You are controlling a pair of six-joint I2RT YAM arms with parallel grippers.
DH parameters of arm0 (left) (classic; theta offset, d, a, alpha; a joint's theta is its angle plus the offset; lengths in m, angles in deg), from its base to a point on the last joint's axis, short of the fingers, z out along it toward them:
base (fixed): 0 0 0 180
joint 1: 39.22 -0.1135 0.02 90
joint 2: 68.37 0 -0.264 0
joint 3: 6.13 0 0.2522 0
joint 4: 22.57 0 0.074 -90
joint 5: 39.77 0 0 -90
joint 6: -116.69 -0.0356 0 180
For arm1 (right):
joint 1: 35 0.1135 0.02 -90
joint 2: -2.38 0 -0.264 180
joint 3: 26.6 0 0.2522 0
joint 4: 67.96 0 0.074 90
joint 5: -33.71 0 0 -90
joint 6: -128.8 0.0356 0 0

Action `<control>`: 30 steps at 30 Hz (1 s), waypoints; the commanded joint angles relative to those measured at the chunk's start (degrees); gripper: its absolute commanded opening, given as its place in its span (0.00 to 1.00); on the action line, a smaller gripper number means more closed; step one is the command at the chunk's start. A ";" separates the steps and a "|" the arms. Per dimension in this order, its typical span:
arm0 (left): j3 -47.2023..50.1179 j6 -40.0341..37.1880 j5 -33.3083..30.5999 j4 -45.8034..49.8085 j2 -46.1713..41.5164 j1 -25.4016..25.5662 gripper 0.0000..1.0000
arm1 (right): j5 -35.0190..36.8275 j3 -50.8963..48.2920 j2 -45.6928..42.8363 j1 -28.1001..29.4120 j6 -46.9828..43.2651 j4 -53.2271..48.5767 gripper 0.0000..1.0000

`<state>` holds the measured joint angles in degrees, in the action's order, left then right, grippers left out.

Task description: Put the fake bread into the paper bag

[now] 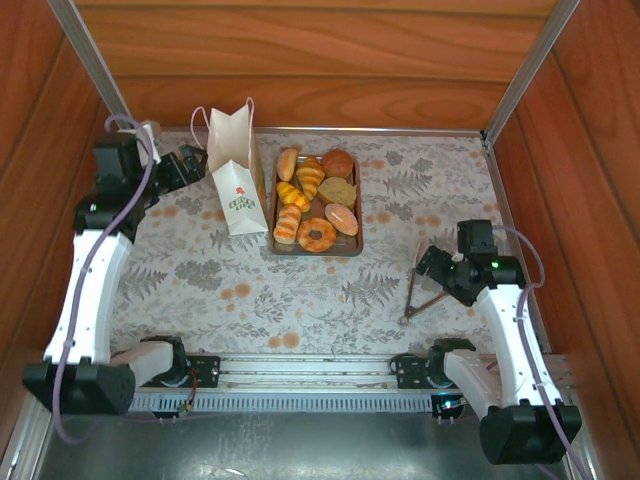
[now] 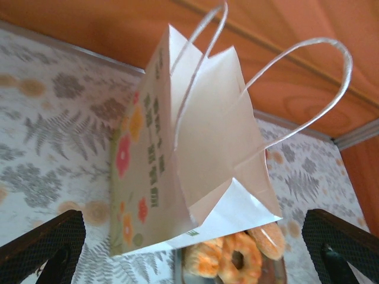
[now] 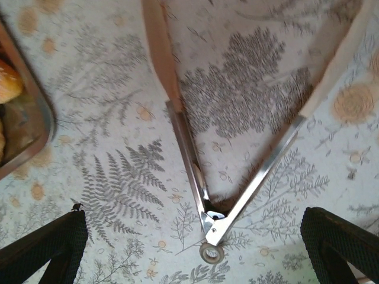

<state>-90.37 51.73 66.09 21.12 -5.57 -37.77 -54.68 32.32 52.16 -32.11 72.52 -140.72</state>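
The white paper bag (image 1: 232, 185) stands upright at the back left, with its loop handles up and a red-and-green print on its front. Just to its right, several fake bread pieces (image 1: 314, 196) lie on a brown tray (image 1: 316, 253), among them a ring doughnut (image 1: 317, 234). My left gripper (image 1: 186, 166) is open just left of the bag. In the left wrist view the paper bag (image 2: 177, 165) lies ahead of the left gripper (image 2: 192, 219), with the doughnut (image 2: 240, 260) below it. My right gripper (image 1: 430, 262) hangs open, holding nothing.
Metal tongs (image 1: 420, 292) lie spread open on the patterned cloth at the right. In the right wrist view the tongs' hinge (image 3: 210, 228) sits between my fingers (image 3: 50, 242). The tray's corner (image 3: 35, 142) shows at the left. Wooden walls enclose the table.
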 commanded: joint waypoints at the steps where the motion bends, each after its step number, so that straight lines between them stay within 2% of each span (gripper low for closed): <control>1: 6.55 -2.60 -7.31 -8.21 -6.24 -0.37 1.00 | -0.64 -3.41 1.12 -0.49 6.22 -1.29 1.00; 6: 13.77 -7.47 -12.94 -13.17 -12.68 -0.31 1.00 | -1.96 -7.90 3.91 -0.33 9.61 2.54 1.00; 10: 15.98 -9.57 -13.71 -15.59 -14.21 -0.41 1.00 | -3.27 -9.89 6.41 0.16 10.27 7.19 1.00; 16: 17.45 -7.55 -10.54 -16.89 -14.47 -2.76 1.00 | -1.63 -10.71 10.64 1.57 9.91 12.17 0.99; 30: 21.74 0.51 0.22 -22.46 -14.02 -14.49 1.00 | 3.22 -8.15 23.06 4.66 12.06 14.65 0.92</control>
<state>-68.92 50.40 62.72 1.39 -19.43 -50.88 -53.65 22.88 73.86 -28.15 82.46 -125.82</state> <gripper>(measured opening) 0.998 0.917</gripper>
